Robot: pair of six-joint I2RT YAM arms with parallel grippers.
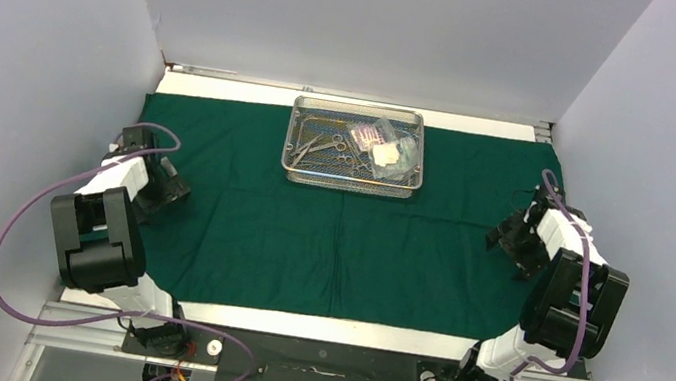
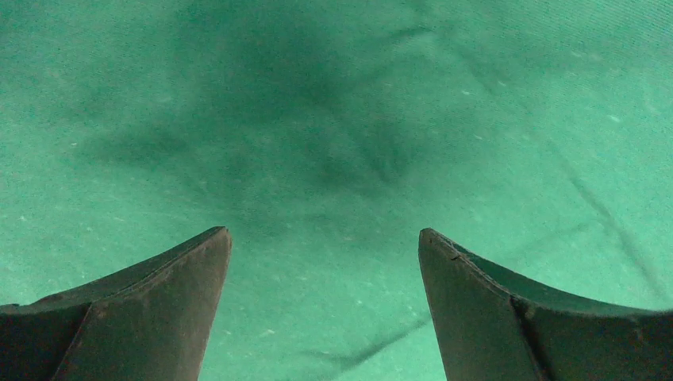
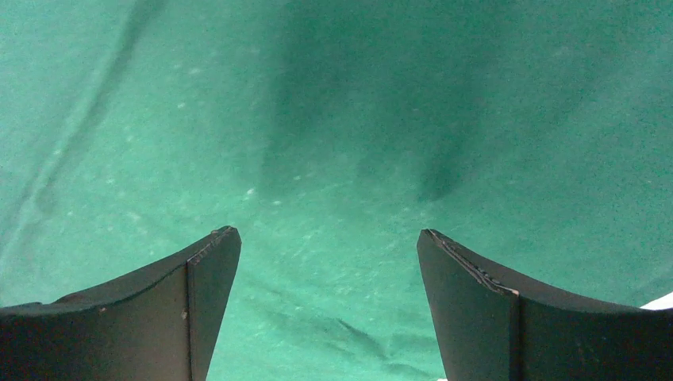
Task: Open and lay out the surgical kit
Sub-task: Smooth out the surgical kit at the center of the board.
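Top external view shows the green cloth (image 1: 286, 243) spread flat, with the wire tray (image 1: 349, 187) at its far middle, well apart from both grippers. Small forceps (image 1: 347, 158) and clear packets (image 1: 391, 150) lie in the tray. The left gripper (image 1: 168, 189) hangs low over the cloth's left side, and the right gripper (image 1: 509, 238) hangs low over its right side. Only the wrist views show both grippers wide open, holding nothing, with just cloth below.

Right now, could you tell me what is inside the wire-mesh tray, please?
The tray holds steel ring-handled instruments at left and clear packets at right; anything beneath the packets is covered.
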